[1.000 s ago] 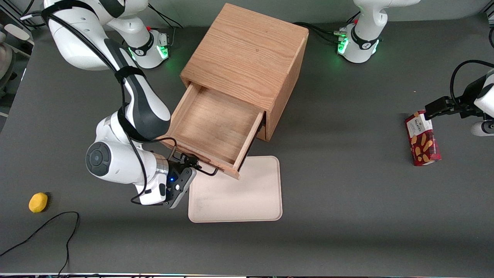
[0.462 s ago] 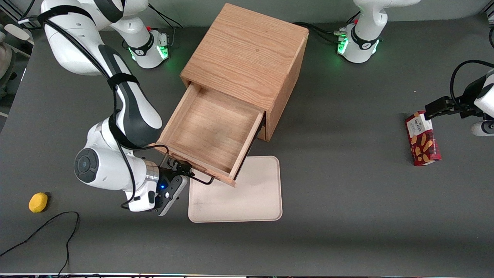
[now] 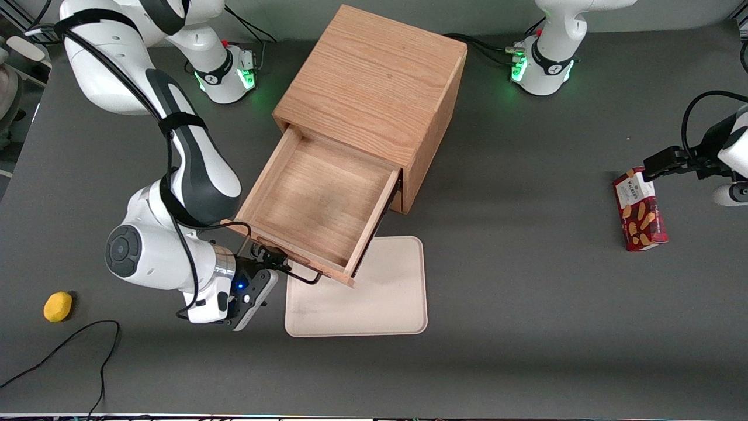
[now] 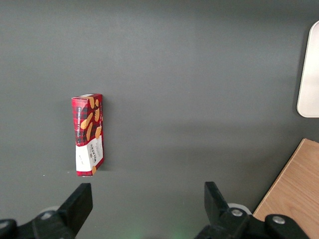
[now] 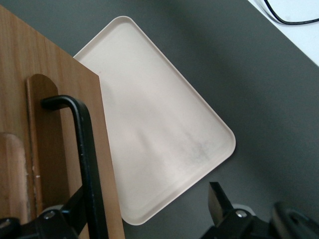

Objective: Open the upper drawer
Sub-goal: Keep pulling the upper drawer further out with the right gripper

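The upper drawer, a shallow, empty light oak tray, stands pulled far out of the oak cabinet. Its thin black wire handle is on the front panel, nearest the front camera. My right gripper is at the handle, open, with its fingers wide apart. In the right wrist view the handle runs down the drawer front close against one finger. The gripper spans from there over the tray and the table. The lower drawer is hidden under the upper one.
A beige tray lies on the table, partly under the drawer's front corner; it also shows in the right wrist view. A yellow fruit and a black cable lie toward the working arm's end. A red biscuit box lies toward the parked arm's end.
The drawer has slid further out of the cabinet toward the front camera. My gripper has moved the same way, staying at the handle.
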